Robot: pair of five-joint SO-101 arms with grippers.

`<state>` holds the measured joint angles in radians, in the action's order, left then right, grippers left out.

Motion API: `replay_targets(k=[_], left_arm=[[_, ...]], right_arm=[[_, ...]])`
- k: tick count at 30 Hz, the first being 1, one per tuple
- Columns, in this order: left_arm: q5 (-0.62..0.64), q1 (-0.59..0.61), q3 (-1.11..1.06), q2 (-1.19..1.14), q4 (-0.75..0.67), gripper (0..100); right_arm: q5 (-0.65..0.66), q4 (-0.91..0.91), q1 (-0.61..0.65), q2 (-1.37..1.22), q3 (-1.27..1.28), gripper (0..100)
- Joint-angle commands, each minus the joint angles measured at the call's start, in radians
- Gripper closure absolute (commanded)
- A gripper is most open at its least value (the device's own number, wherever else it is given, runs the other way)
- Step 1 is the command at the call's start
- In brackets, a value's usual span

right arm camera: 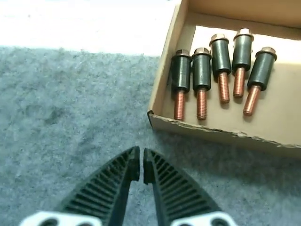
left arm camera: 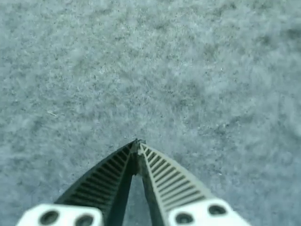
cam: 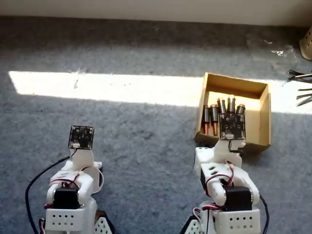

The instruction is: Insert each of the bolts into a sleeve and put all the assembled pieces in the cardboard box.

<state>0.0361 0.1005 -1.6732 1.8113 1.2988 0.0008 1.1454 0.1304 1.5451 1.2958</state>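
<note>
I see five sleeved bolts [right arm camera: 201, 70] in cardboard box [right arm camera: 202, 126], side by side. Right gripper [right arm camera: 141, 165] closed, empty, just short of box front wall. Left gripper [left arm camera: 137, 146] closed, empty, over open grey carpet [left arm camera: 188, 70]; sunlit strip [cam: 97, 87] beyond.

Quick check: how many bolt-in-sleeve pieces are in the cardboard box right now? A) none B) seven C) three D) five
D: the right wrist view shows five sleeved bolts lying side by side inside the cardboard box.

Grey carpet [cam: 146, 161] w/ bright sun band [cam: 97, 87] across.
</note>
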Motion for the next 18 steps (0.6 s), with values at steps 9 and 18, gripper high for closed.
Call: replay_targets(k=[9, 18], left_arm=[[0.0, 0.002, -0.022, 0.013, 0.023, 100], [0.0, 0.002, -0.022, 0.013, 0.023, 100]], right_arm=[[0.0, -0.015, -0.004, 0.179, 0.237, 98.9], [0.0, 0.09, -0.077, 0.292, 0.354, 98.8]])
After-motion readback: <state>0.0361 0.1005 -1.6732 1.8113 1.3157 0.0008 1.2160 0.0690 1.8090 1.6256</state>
